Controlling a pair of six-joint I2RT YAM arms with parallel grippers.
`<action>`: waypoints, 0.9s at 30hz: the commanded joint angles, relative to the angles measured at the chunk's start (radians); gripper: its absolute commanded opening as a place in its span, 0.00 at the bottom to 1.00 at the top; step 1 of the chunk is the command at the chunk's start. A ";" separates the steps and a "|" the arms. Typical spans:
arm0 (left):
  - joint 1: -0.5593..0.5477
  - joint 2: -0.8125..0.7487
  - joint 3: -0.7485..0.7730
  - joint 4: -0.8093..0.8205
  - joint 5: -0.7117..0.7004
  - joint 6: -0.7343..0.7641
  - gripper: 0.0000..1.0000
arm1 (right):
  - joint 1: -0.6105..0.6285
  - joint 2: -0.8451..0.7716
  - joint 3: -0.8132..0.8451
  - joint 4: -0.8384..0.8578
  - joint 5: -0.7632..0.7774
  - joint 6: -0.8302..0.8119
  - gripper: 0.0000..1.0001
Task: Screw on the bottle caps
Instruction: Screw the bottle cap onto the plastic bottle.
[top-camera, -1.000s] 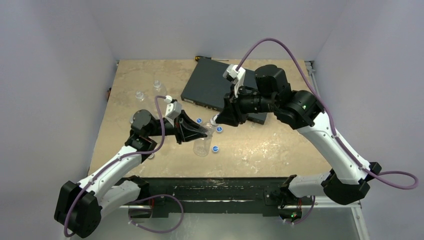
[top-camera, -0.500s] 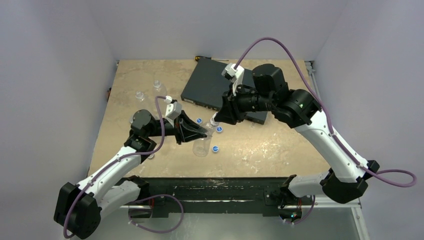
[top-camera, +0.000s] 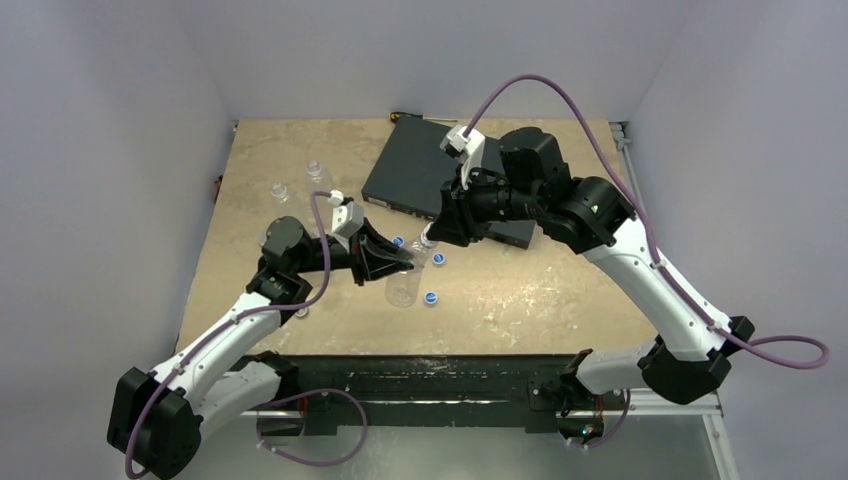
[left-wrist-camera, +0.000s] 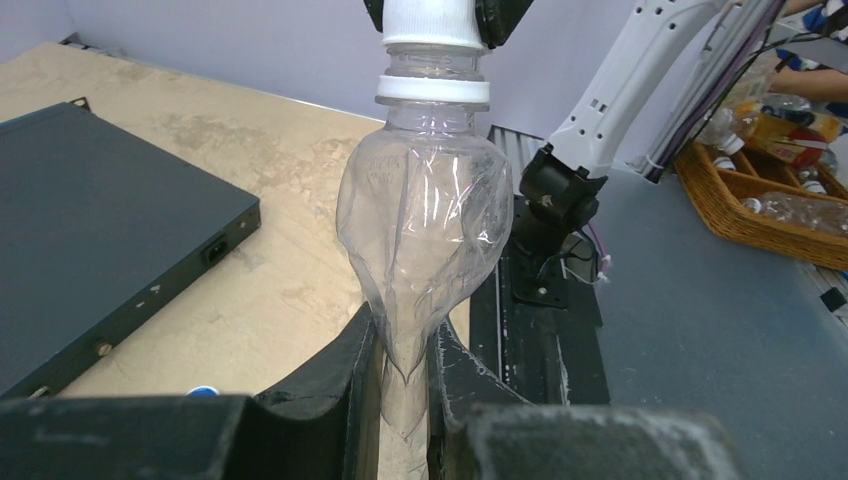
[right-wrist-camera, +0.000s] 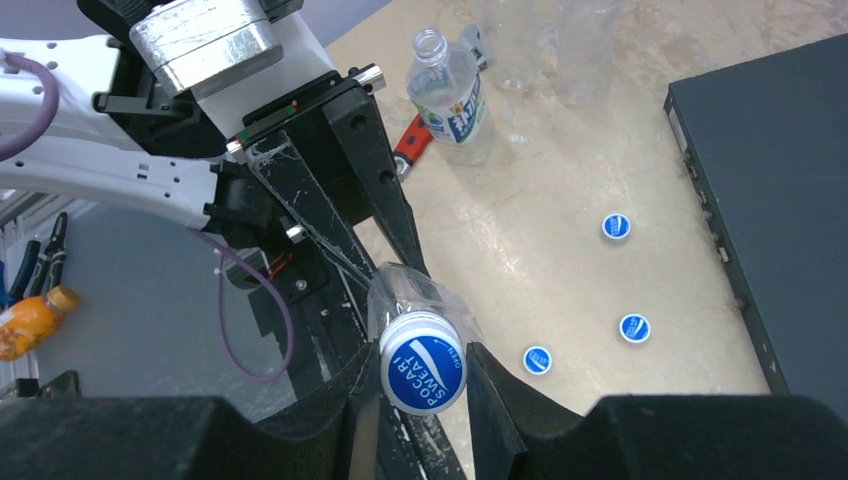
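- Top view: L gripper (top-camera: 398, 262) comes in from the left, clamped on a clear bottle (top-camera: 404, 287) mid-table, neck aimed at R gripper (top-camera: 430, 240).
- R arm reaches over the black box (top-camera: 415, 175), tips right at the bottle's mouth.
- Three loose caps (top-camera: 431, 297) sit on the table (top-camera: 560, 290) near the bottle, none touching it.
- Two spare bottles (top-camera: 318, 172) at back left, well apart from the action.
- L wrist cam: L fingers (left-wrist-camera: 352, 375) pinch the bottle's lower body. Gap is narrow and the plastic is crumpled in.
- Up top, the cap (left-wrist-camera: 430, 20) is on the neck with dark R tips either side. A bit of neck shows between cap and neck ring.
- Black box on the left. A basket (left-wrist-camera: 745, 205) w/ bottles sits off the table at right.
- R wrist cam: the cap's blue top w/ white mark faces the cam, R fingers (right-wrist-camera: 495, 400) closed snug on it.
- The three loose caps lie between bottle and box.
- A labelled bottle (right-wrist-camera: 452, 95), uncapped, is beyond the L gripper, w/ a red-handled tool (right-wrist-camera: 410, 142) just beside it.
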 joint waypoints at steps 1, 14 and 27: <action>0.005 0.001 0.087 -0.037 -0.133 0.115 0.00 | 0.007 0.014 -0.034 0.016 -0.029 0.027 0.02; -0.011 -0.013 0.117 0.002 -0.448 0.199 0.00 | 0.006 0.097 -0.033 -0.011 0.097 0.203 0.00; -0.256 0.049 0.123 0.144 -0.958 0.472 0.00 | -0.045 0.207 -0.015 -0.022 0.165 0.472 0.00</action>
